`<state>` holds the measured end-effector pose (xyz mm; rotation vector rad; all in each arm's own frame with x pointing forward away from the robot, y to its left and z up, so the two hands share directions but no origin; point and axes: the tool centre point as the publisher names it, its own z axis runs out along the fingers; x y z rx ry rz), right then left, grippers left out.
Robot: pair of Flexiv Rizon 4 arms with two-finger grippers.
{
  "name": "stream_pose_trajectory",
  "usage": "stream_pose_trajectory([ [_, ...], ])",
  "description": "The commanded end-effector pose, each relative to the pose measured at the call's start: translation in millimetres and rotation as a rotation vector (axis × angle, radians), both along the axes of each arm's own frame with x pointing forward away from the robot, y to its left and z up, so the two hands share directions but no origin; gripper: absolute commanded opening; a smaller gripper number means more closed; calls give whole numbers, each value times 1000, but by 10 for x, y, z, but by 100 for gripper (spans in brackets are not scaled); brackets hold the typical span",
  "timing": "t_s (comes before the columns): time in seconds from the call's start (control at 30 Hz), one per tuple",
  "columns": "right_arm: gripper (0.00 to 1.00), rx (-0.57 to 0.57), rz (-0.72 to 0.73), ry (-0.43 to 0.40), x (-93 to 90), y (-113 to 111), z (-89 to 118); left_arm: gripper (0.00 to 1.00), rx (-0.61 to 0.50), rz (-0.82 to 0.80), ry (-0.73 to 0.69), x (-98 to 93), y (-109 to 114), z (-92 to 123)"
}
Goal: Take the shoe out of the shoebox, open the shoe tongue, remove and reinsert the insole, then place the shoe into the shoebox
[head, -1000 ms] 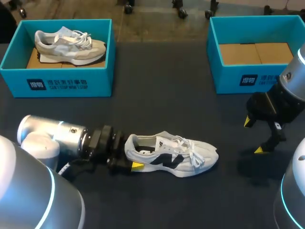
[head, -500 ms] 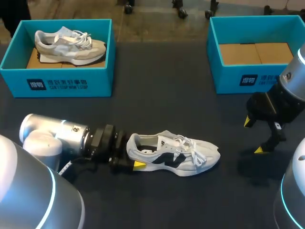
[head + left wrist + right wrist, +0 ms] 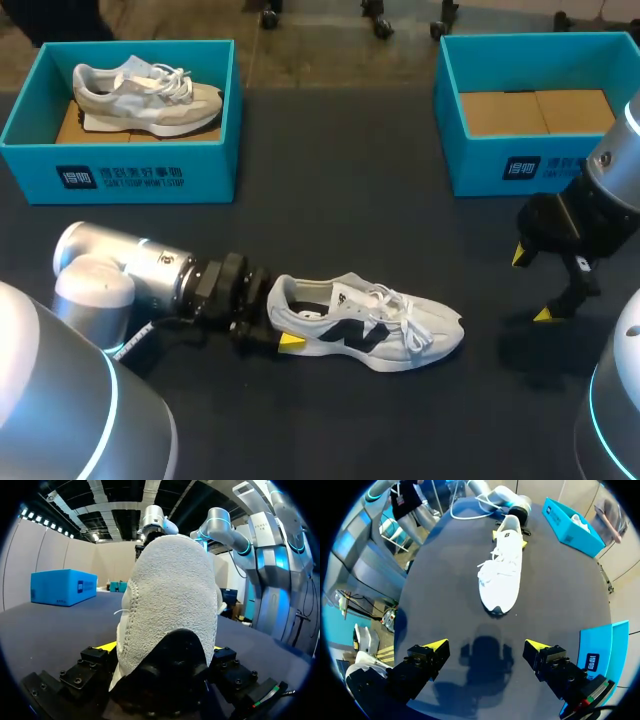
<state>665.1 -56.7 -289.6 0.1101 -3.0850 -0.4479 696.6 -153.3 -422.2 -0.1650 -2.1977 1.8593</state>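
Observation:
A white shoe point(image 3: 370, 325) with a black side mark lies on its sole on the dark table, toe to the right. My left gripper point(image 3: 287, 322) lies level at its heel and is shut on it, one yellow tip on the near side and the far finger hidden behind the shoe. In the left wrist view the heel point(image 3: 170, 590) fills the gap between the fingers of my left gripper point(image 3: 161, 647). My right gripper point(image 3: 530, 286) hangs open over bare table to the right. In the right wrist view the shoe point(image 3: 502, 565) lies well ahead of my right gripper point(image 3: 486, 645).
A blue shoebox point(image 3: 140, 170) at the back left holds a beige shoe point(image 3: 145, 90). A second blue shoebox point(image 3: 520, 165) at the back right shows only its cardboard floor. Bare table lies between the boxes and around the white shoe.
My left gripper has shifted slightly right, and the white shoe has moved right with it. The right arm has stayed still.

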Motion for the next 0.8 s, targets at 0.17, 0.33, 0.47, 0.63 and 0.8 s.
stream_pose_trajectory([
  [0.17, 100, -31, -38, 4, 64, 54, 108, 0, -1, -1, 0, 8, -14, -22],
  [0.33, 100, -116, -669, 234, 96, 179, 341, 0, -1, -1, 0, 8, -14, -22],
  [0.47, 100, -127, -774, 164, -142, 388, 538, 0, -1, -1, 0, 8, -14, -22],
  [0.63, 100, -127, -774, 164, -142, 388, 538, 0, -1, -1, 0, 8, -14, -22],
  [0.8, 100, -110, -887, 215, -98, 431, 524, 0, -1, -1, 0, 8, -14, -22],
])
